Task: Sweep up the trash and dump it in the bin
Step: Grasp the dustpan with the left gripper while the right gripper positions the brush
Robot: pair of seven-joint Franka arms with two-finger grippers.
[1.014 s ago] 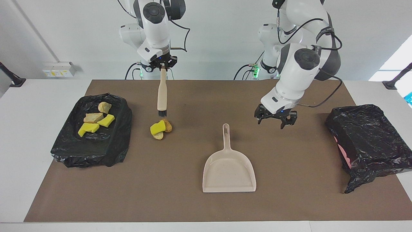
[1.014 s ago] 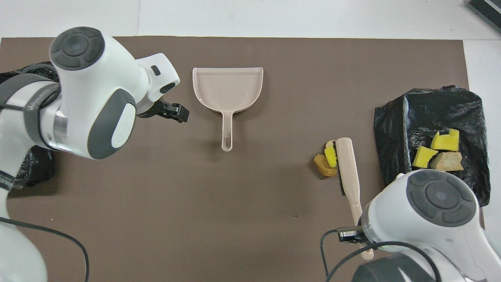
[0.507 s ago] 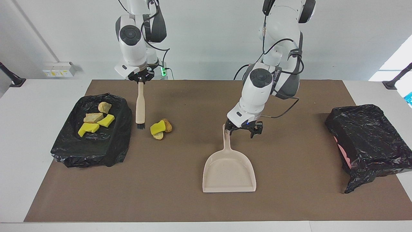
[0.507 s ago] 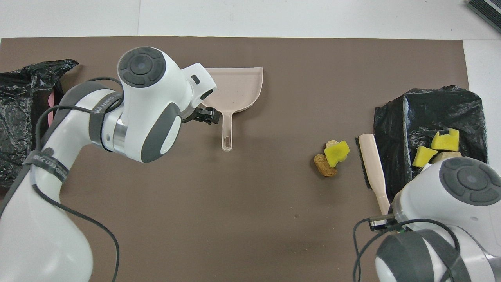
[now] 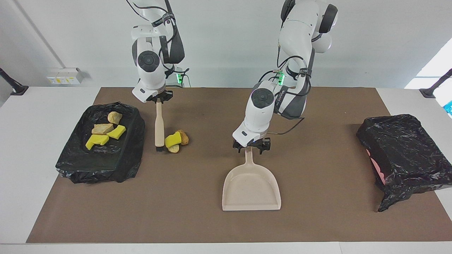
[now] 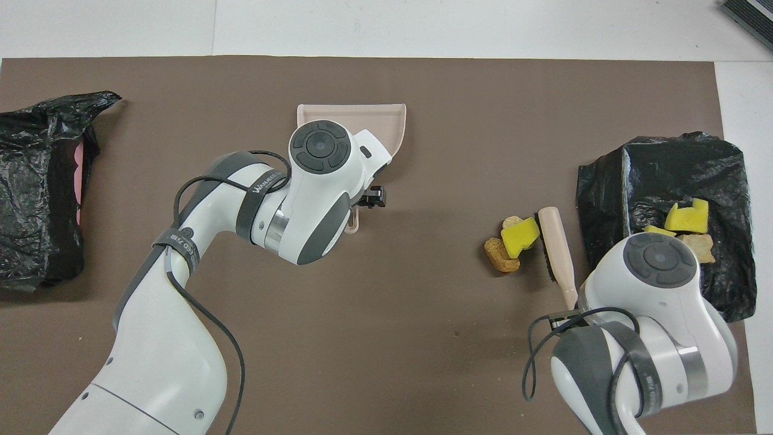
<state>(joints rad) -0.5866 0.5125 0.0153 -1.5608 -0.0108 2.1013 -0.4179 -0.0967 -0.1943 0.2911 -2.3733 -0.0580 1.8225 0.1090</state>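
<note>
Three pieces of trash (image 5: 176, 141) (image 6: 512, 241), one yellow and two brown, lie heaped on the brown mat. My right gripper (image 5: 159, 99) is shut on the handle of the beige brush (image 5: 159, 123) (image 6: 555, 241). The brush hangs upright with its bristles at the mat, right beside the heap on the side toward the right arm's end. The beige dustpan (image 5: 251, 188) (image 6: 362, 110) lies flat mid-table with its handle pointing at the robots. My left gripper (image 5: 251, 146) is down at that handle, open, with a finger on either side of it.
A black-lined tray (image 5: 106, 162) (image 6: 610, 181) at the right arm's end holds several more yellow and tan scraps (image 5: 102, 132). A black-bagged bin (image 5: 402, 141) (image 6: 36, 181) lies at the left arm's end. White tabletop surrounds the mat.
My left gripper came from near the bagged bin over to the dustpan handle and lowered onto it. My right arm carried the brush around the heap to its tray side and lowered it.
</note>
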